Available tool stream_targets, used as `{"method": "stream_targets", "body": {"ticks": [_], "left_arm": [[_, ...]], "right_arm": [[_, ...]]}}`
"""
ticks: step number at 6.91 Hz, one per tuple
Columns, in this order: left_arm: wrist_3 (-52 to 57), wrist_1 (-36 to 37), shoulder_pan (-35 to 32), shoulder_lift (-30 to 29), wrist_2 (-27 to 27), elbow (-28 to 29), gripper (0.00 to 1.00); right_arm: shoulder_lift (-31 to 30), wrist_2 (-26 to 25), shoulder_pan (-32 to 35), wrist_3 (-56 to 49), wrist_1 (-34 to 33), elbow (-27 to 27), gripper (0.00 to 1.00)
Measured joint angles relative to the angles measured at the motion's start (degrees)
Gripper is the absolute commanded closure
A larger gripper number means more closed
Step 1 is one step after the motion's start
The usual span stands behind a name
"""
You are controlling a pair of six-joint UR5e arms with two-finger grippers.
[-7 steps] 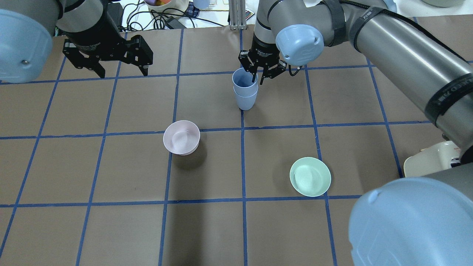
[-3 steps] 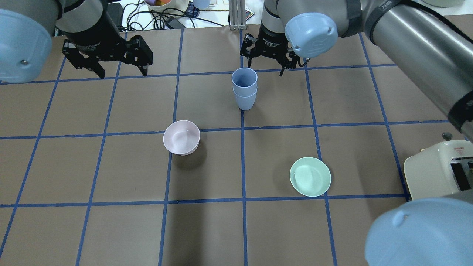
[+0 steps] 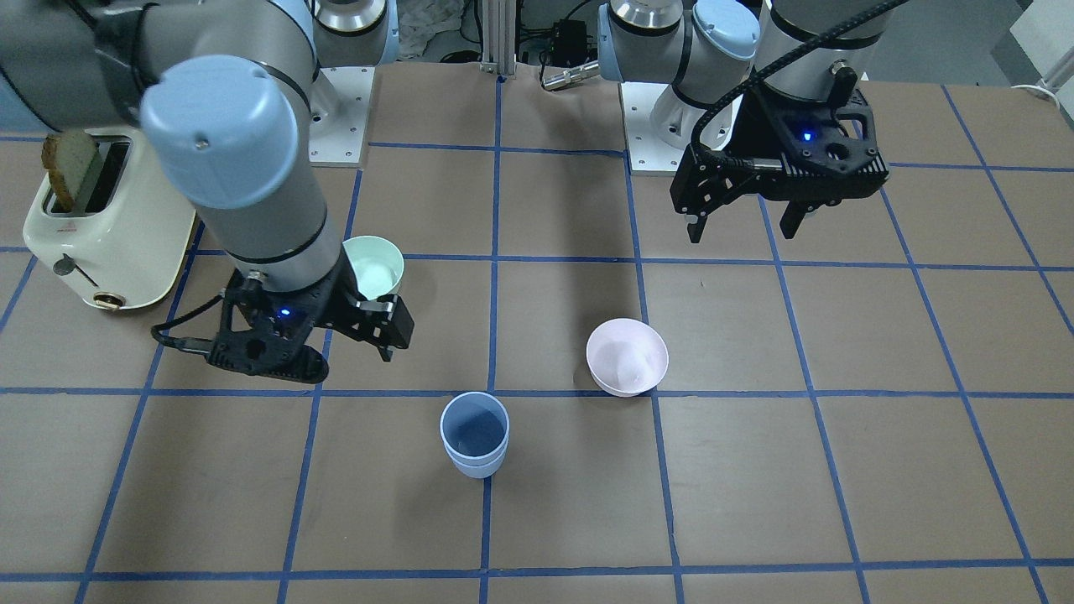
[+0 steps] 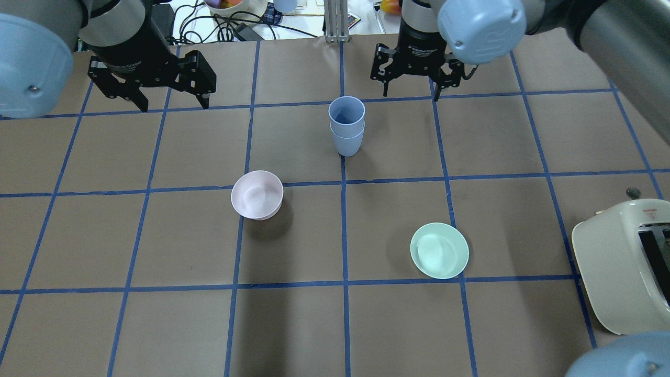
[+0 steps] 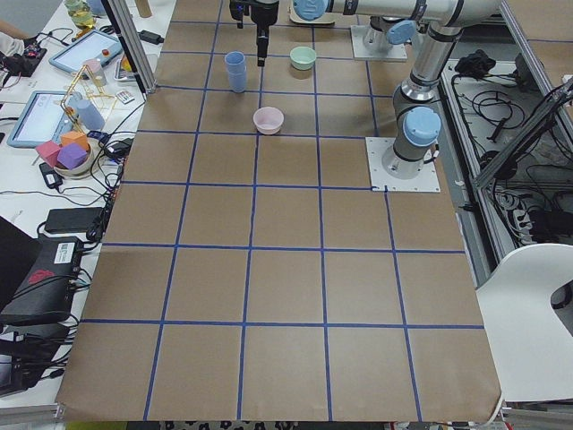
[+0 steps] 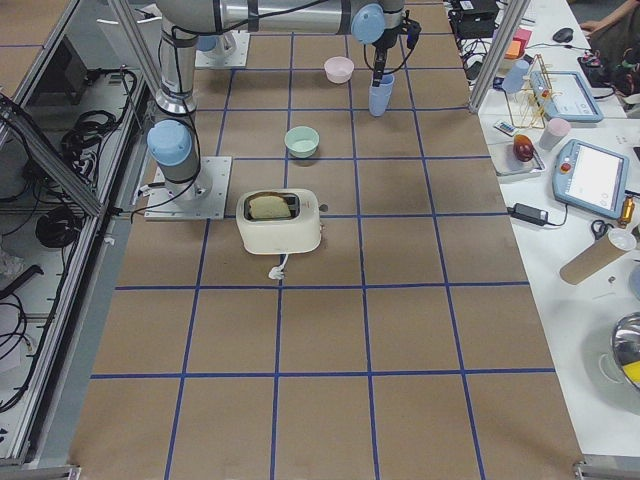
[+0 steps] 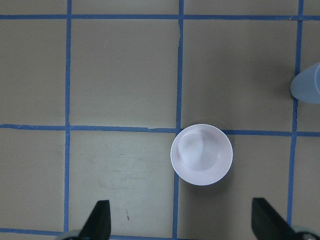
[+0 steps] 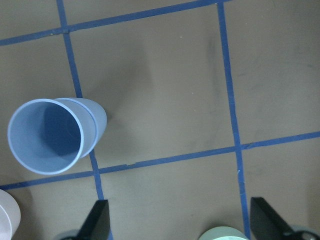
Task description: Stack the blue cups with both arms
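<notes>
Mint-green bowl point(image 4: 439, 257): found nearest on the surface point(image 4: 157, 324), touched by nothing, with a toaster point(image 4: 623, 272) well off to its right.
Pink bowl point(image 4: 257, 195): set further in, apart from both arms.
Blue cups point(image 4: 346, 125): one is nested upright inside the other, on a blue tape line at mid-surface, beyond both bowls.
Change: the right end effector point(image 4: 411, 93), seen at the upper cup's rim a second ago, has been lifted off and drawn back beyond the stack; the stack itself has not been shifted.
Meaning: the release is judged done and the stacking looks complete (only the retreat appears to be left).
Right end effector: the jaws are spread wide, nothing is held, and the cups are not touched.
Left end effector point(image 4: 175, 104): kept at the far left, jaws likewise spread wide and empty, well apart from the cups.
</notes>
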Motion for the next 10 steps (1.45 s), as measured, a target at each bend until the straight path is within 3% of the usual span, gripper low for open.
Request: {"method": "stream_targets", "body": {"ticks": [4,10], "left_arm": [[0.0,-0.01,0.0,0.01,0.0,-0.01,0.0],[0.09,0.03,0.07,0.01,0.0,0.04,0.0]], "right_arm": [[-7.99,-0.29,-7.52,-7.99,9.56,1.93,0.0],[-9.69,0.26,-8.89,-8.05,9.92,4.0,0.0]]}}
